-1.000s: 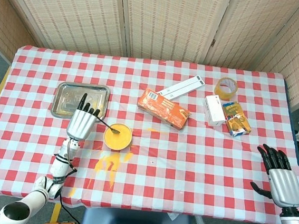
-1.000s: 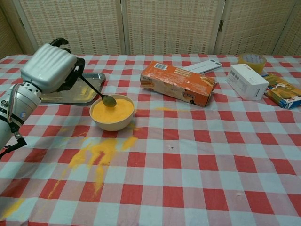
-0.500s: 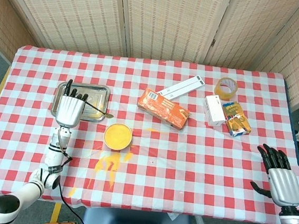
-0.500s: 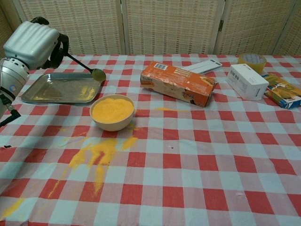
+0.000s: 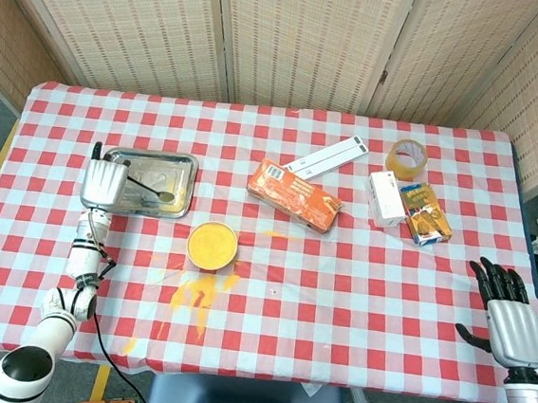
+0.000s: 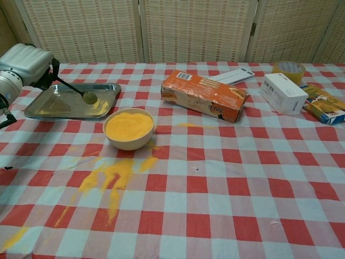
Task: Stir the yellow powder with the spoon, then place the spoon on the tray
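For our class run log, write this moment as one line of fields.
phase: placing | left hand: holds spoon over tray | bowl: yellow powder, some spilled on cloth | right hand: open, idle

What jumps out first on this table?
The bright yellow powder spilled across the checked cloth, just in front of the full bowl. Behind it on the left, a white robot left hand holds a spoon over a metal tray.

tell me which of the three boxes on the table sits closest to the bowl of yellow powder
The orange box near the table's middle, right of the bowl. The white box and the yellow-and-blue box lie farther right.
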`<state>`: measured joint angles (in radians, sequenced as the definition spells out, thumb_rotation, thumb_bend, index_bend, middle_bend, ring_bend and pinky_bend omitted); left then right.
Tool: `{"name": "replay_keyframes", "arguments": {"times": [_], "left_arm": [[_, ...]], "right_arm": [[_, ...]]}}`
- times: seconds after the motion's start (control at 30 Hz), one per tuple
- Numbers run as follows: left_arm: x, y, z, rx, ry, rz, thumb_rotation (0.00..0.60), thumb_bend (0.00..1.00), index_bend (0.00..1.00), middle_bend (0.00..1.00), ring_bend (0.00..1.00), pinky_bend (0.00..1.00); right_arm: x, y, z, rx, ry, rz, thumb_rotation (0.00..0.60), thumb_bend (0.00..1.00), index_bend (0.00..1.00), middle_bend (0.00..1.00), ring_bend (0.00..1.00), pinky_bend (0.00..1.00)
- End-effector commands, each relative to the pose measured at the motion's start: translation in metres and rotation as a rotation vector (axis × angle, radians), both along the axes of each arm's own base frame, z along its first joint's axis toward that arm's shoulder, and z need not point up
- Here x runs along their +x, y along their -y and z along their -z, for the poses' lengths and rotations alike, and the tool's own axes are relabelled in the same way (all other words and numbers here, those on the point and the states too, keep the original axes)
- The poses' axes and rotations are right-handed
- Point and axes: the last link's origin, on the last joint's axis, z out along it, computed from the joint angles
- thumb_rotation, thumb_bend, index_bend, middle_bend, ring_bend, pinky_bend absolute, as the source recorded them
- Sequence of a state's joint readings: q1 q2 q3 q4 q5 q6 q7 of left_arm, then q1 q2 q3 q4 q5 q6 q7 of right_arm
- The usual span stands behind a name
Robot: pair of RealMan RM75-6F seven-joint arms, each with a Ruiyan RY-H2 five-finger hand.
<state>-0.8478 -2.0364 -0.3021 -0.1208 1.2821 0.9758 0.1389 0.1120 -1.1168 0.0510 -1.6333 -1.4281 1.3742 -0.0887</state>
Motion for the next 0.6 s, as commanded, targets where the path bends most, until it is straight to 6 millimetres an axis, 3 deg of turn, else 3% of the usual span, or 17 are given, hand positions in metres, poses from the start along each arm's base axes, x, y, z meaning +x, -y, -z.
{"name": "replay_keyframes", "arguments": {"times": [0.03, 0.23, 0.5, 0.6], "left_arm": [[-0.0075, 0.0012, 0.0059, -0.025, 0.003, -0.048, 0.600, 0.62, 0.91, 0.70, 0.43, 0.16], [-0.0113, 0.0015, 0.0089, -0.041, 0.028, -0.073, 0.600, 0.61, 0.87, 0.70, 0.43, 0.16], [-0.0139, 0.0008, 0.0103, -0.056, 0.045, -0.091, 0.600, 0.59, 0.55, 0.66, 0.42, 0.16], [-0.0168, 0.0001, 0.0119, -0.072, 0.058, -0.112, 0.600, 0.57, 0.30, 0.53, 0.35, 0.15]], "right_arm": [[-0.0002, 0.0001, 0.0000, -0.002, -0.001, 0.002, 0.600, 0.10, 0.00, 0.00, 0.00, 0.00], [-0.0008, 0.0004, 0.0009, -0.003, -0.007, 0.004, 0.600, 0.10, 0.00, 0.00, 0.00, 0.00], [-0.0010, 0.0015, 0.0030, -0.001, -0.008, 0.001, 0.600, 0.10, 0.00, 0.00, 0.00, 0.00], [-0.0010, 0.0017, 0.0040, 0.000, -0.007, 0.000, 0.600, 0.10, 0.00, 0.00, 0.00, 0.00]]}}
